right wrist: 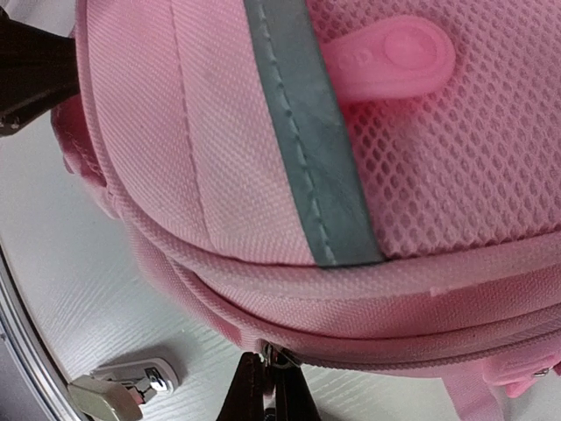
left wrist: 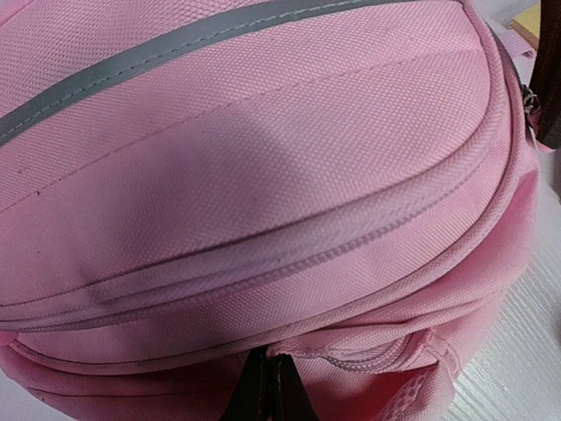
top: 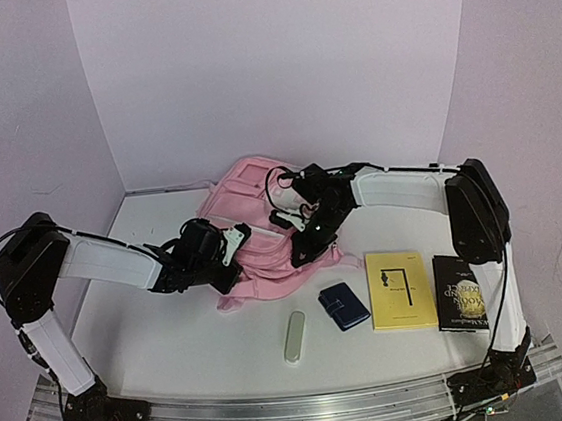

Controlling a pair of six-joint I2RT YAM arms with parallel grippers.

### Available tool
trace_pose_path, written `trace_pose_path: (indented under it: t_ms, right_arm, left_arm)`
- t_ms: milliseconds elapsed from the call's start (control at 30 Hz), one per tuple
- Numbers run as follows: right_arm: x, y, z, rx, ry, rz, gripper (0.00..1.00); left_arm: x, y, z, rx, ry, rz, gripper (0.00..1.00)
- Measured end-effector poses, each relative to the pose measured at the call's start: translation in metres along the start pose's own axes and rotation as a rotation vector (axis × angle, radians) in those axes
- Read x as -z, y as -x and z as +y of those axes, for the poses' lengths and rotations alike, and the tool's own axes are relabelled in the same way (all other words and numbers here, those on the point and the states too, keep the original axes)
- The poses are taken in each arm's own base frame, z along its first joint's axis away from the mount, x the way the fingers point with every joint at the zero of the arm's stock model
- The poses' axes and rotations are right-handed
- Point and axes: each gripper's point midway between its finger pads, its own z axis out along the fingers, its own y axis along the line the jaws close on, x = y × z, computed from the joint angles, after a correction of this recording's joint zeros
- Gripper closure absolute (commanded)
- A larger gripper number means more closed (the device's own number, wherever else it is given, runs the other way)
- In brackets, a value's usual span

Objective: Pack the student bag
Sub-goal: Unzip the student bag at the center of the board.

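Student bag lies mid-way across the table, between both arms. Left gripper is clenched tight against its left seam; right gripper pinches the zip on its near right edge. Stapler, blue wallet, yellow book and black book lie nearer, apart from it.

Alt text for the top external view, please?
Two robot arms hold the shut left claw and right claw against a pink student bag mid-table. In front lie a pale stapler, blue wallet, yellow book and black book.

one backpack, two books, one wallet, one stapler
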Motion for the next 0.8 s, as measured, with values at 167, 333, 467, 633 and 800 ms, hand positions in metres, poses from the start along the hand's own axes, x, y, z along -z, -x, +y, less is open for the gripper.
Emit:
trace_pose_path:
  t_ms: [167,333,467,633,800]
  right_arm:
    - [-0.002,0.011,0.010,-0.073,0.032,-0.041,1.00]
    - [-0.002,0.020,0.019,-0.145,0.070,-0.073,0.99]
    - [-0.002,0.024,0.025,-0.176,0.101,-0.083,0.67]
    - [-0.005,0.032,0.053,-0.121,0.184,-0.112,0.57]
    - [0.007,0.031,0.068,-0.099,0.231,-0.131,0.54]
  left_arm:
    - [-0.003,-0.002,0.010,0.037,0.042,0.006,1.00]
    - [-0.003,-0.002,0.019,0.066,0.083,0.001,1.00]
    - [-0.001,-0.004,0.022,0.096,0.097,-0.013,0.95]
    - [0.006,0.013,0.016,0.134,0.071,-0.073,0.73]
    - [0.033,0.045,0.013,0.210,0.028,-0.174,0.65]
